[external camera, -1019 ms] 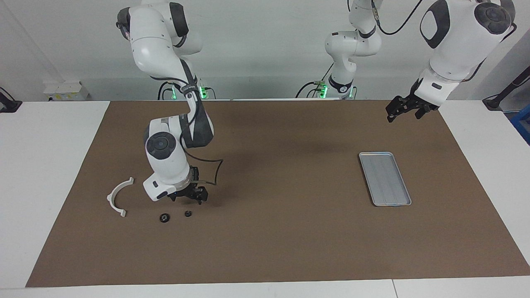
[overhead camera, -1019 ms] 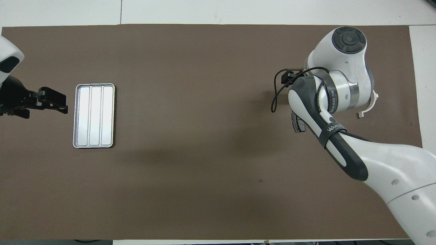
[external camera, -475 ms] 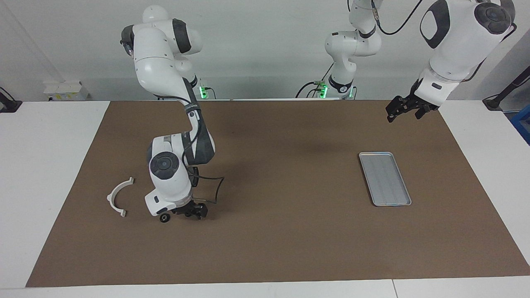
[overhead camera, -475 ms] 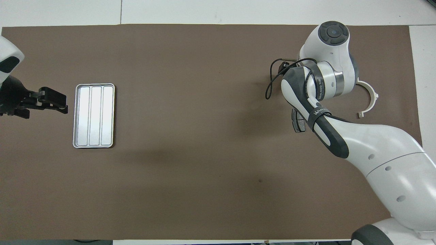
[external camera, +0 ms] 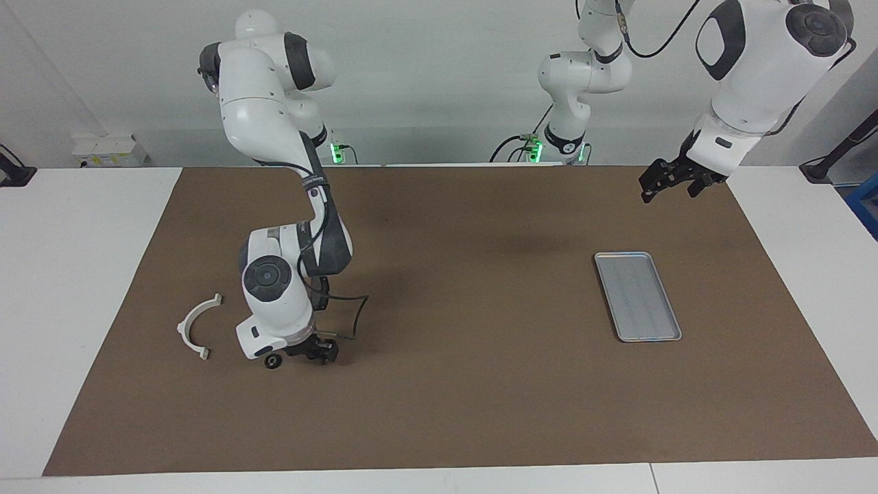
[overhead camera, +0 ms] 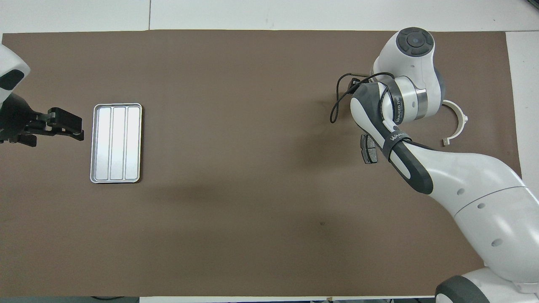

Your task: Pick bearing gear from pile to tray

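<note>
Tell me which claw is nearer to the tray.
Left. The left claw hangs in the air close to the tray, at the left arm's end of the table. The right claw is down at the small black parts at the other end.

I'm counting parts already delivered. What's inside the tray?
Nothing: the tray shows only bare ribbed metal. No part of it is covered; the left tool hangs beside it, over the mat.

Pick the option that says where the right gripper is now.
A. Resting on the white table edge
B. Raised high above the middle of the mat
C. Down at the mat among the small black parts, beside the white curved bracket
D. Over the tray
C: the right gripper is low at the mat, next to a small black round part, with the white curved bracket beside it.
</note>
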Action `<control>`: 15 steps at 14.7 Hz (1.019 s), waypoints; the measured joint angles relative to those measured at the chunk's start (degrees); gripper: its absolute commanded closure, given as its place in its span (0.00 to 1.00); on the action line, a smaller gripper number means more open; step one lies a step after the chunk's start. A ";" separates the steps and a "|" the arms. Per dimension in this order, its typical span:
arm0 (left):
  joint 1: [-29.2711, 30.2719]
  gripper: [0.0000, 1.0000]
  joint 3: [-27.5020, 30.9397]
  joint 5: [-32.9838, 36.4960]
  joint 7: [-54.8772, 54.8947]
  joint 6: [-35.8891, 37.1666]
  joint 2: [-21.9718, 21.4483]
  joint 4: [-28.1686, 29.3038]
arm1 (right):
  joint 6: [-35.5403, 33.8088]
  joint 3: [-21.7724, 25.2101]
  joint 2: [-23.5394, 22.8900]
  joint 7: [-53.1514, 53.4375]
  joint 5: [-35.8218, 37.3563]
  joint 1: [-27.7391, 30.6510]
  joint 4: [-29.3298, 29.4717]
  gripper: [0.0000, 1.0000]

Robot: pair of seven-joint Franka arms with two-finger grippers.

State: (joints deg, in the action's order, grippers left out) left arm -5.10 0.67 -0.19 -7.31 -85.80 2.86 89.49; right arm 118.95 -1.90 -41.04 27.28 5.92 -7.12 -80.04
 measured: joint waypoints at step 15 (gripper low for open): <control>0.00 0.00 0.00 0.00 0.00 0.00 0.00 0.00 | -2.98 -0.59 0.83 0.21 -0.34 -0.05 0.30 1.00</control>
State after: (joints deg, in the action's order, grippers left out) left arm -5.10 0.67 -0.19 -7.31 -85.80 2.86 89.49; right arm 115.97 -2.49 -40.21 27.49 5.58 -7.18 -79.74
